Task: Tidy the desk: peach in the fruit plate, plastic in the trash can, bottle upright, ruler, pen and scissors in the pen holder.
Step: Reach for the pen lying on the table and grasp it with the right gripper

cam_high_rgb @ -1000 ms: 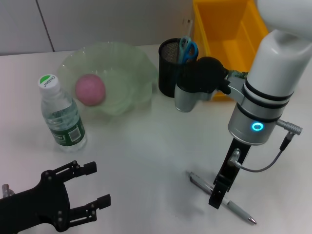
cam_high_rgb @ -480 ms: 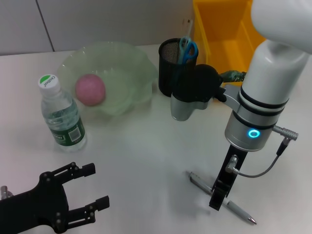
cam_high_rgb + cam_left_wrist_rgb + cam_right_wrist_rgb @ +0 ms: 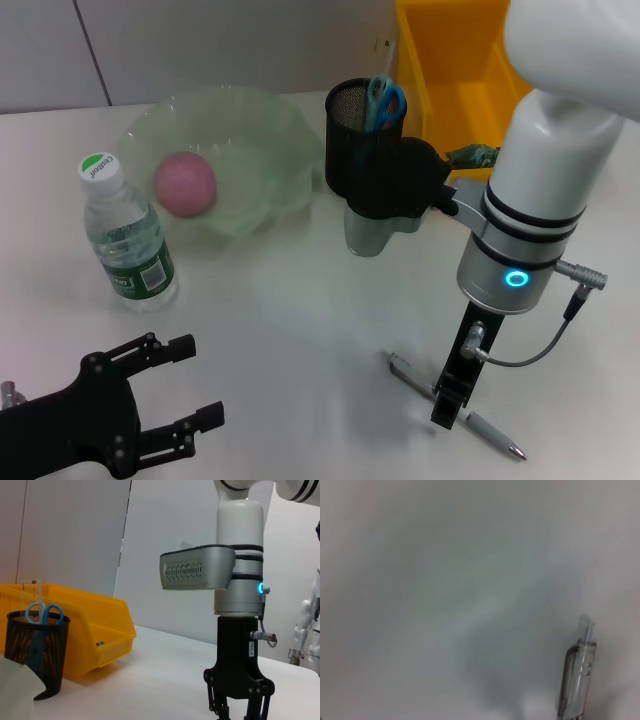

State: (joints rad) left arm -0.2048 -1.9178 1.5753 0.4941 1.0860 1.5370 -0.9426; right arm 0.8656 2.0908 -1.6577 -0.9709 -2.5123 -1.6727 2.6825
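The right gripper point(image 3: 447, 405) points straight down onto the pen point(image 3: 455, 406), which lies flat on the surface point(image 3: 300, 330) at the near right. The pen's long axis runs diagonally: one end points toward the surface's middle, the other toward the near right corner. The fingers meet the pen around mid-length, and the barrel shows on both sides of them. In the left wrist view the fingers point(image 3: 220, 711) stand slightly apart, astride the spot where the pen should be; contact with the barrel cannot be confirmed. The right wrist view shows only the pen's clear end point(image 3: 578, 672) against the bare surface.

The governing relation: the pen is directly beneath the right fingers, and the closing direction must cross the barrel, not run along it. From the head view this crossing looks roughly correct.

The left gripper point(image 3: 185, 390) is parked at the near left, fingers spread, holding nothing, well apart from the pen. The right arm is clearly the nearer one.

Judged status: the peach point(image 3: 185, 184) sits in the plate point(image 3: 280, 120), the bottle point(image 3: 128, 236) stands upright, and the scissors point(image 3: 385, 100) are in the holder point(image 3: 352, 140). The holder stands beyond the pen, beside the yellow bin point(image 3: 470, 60).
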